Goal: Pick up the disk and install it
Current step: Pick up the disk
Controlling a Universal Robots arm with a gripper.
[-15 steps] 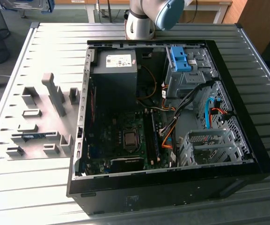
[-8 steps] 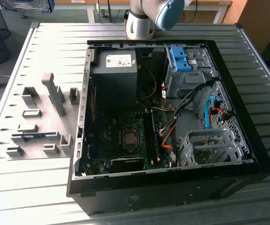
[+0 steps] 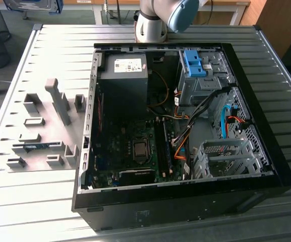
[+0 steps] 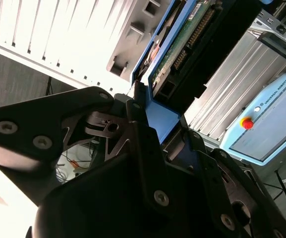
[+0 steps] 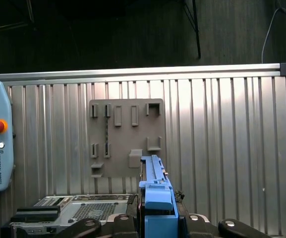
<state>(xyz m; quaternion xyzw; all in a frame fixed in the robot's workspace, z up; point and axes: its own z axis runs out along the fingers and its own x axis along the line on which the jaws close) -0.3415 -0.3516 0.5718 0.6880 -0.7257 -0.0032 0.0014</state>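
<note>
The arm [image 3: 153,25] is finished in silver-grey with a light-blue cap; the gripper [image 4: 160,116] is made of black links, studded with silver screws.

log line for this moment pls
pincer: shut on disk | disk: held clear of the table | computer case: open, disk not yet installed

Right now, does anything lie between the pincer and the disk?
No. In the second wrist view the pincer is shut on the disk, touching its blue frame; nothing sits between them.
</note>
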